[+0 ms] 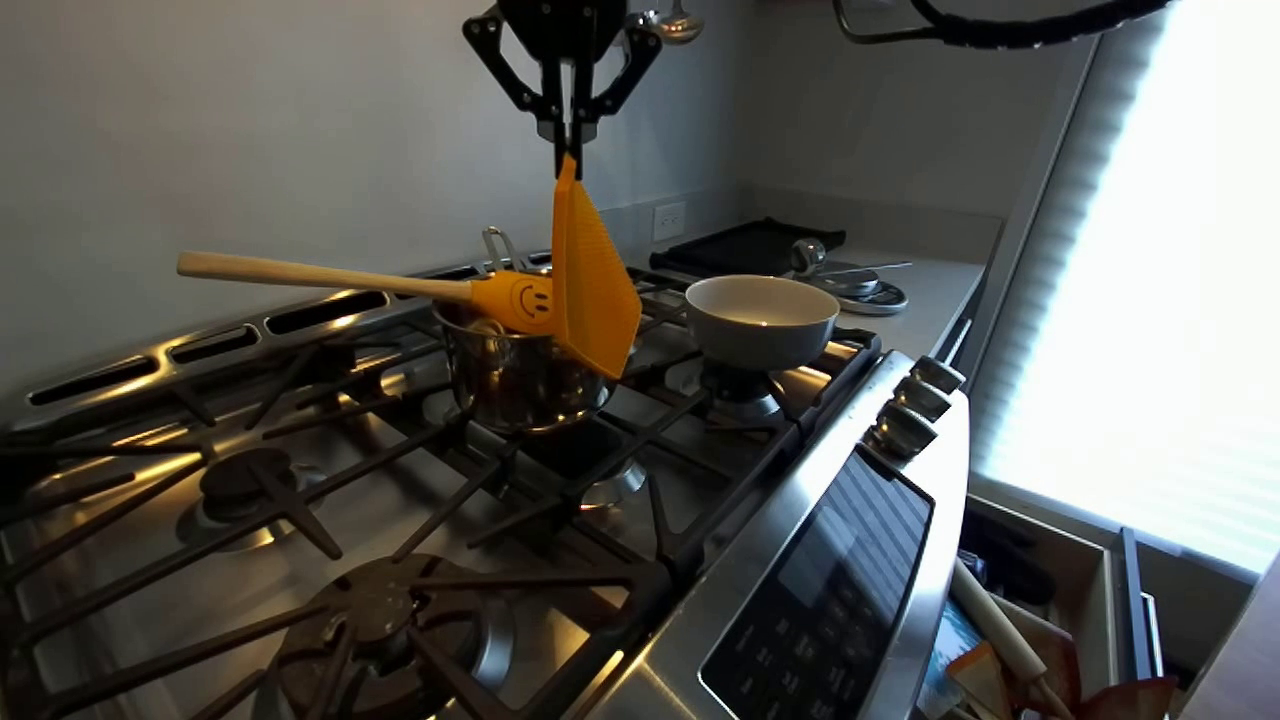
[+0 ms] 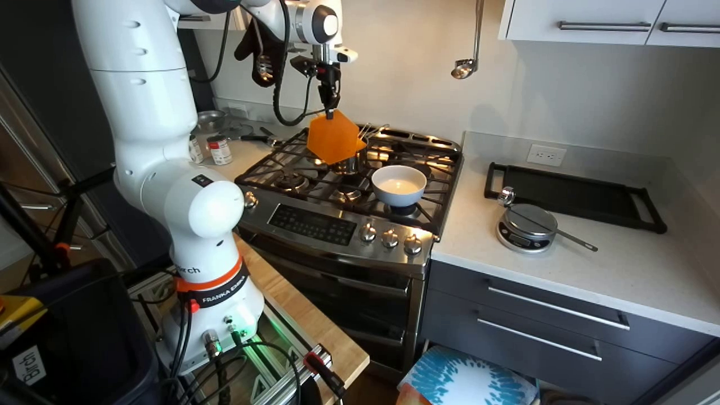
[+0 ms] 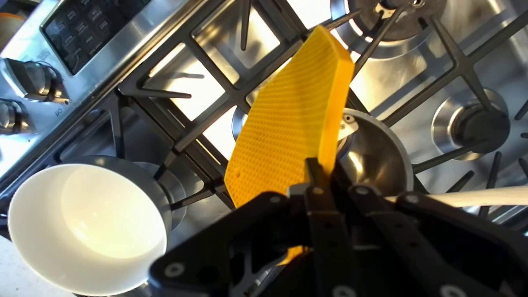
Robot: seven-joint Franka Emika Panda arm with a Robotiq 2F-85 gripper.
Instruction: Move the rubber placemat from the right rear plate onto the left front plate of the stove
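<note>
The rubber placemat is a bright orange angular sheet, seen in both exterior views (image 1: 600,290) (image 2: 331,139) and in the wrist view (image 3: 284,115). My gripper (image 1: 568,165) is shut on its upper edge, and it hangs on edge in the air. The gripper also shows in an exterior view (image 2: 330,114) and in the wrist view (image 3: 325,167). The left front plate, with a wide dark cap under grate bars, shows in both exterior views (image 1: 375,600) (image 2: 291,180) and in the wrist view (image 3: 412,27), with nothing on it. The stove (image 1: 690,640) is stainless steel.
A steel pot (image 1: 525,395) stands beneath and behind the placemat. A yellow utensil (image 1: 508,298) with a long wooden handle lies across it. A white bowl (image 1: 763,335) stands on the right front burner. Raised grate bars cover the stove top.
</note>
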